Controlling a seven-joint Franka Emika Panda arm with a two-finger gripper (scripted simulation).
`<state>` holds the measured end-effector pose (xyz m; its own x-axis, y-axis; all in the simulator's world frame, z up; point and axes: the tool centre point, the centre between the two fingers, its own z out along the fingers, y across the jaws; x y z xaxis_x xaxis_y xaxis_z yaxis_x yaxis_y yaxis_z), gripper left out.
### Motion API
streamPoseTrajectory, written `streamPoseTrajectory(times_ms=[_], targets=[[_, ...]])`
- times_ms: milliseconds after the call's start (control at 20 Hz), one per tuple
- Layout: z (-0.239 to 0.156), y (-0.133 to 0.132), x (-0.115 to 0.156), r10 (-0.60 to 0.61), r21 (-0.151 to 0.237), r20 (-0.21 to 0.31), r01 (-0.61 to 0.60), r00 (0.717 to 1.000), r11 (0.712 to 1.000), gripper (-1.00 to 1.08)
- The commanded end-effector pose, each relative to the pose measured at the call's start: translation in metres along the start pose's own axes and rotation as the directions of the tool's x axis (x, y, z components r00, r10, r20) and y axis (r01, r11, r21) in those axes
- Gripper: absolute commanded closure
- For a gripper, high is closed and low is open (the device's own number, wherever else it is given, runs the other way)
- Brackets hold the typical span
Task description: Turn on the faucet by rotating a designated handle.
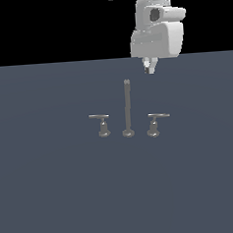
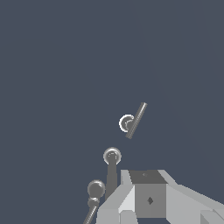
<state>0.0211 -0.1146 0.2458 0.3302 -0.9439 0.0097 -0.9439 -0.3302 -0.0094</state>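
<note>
Grey metal T-shaped lever handle [image 1: 157, 121] is standing at the exterior view's right of the tall thin spout rod [image 1: 127, 108]; white gripper [image 1: 150, 68] is hovering well above, untouching, its jaws' gap unreadable; approach seems underway; next, descending beside the bar.

Grey metal faucet [image 1: 127, 109] on a plain slate-blue floor [image 1: 55, 192].

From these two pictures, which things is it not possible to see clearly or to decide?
- Grey two-finger gripper: tiny in the exterior view, so open or shut is unclear; in the wrist view its fingertips are cut off by the picture's edge.
- One short grey metal lever handle: partly cut off by the picture's bottom edge in the wrist view.
- Which lever is larger: too small to tell in the exterior view.
</note>
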Motion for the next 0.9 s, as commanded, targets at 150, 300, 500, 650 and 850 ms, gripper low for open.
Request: streamPoseTrajectory(times_ms=[150,300,500,650,850], targets=[[0.057,-0.006,0.026,0.168,-0.004,0.002,-0.168,0.986,0.986,1.08],[0.085,-0.007,0.038,0.247,-0.007,0.003,-0.247,0.969,0.969,1.08],[0.116,-0.006,0.049,0.33,-0.009,0.004,-0.33,0.944,0.944,1.08],[0.134,-0.004,0.055,0.376,-0.011,0.004,-0.376,0.927,0.927,1.08],[0.15,-0.003,0.06,0.416,-0.012,0.005,-0.416,0.91,0.909,1.08]])
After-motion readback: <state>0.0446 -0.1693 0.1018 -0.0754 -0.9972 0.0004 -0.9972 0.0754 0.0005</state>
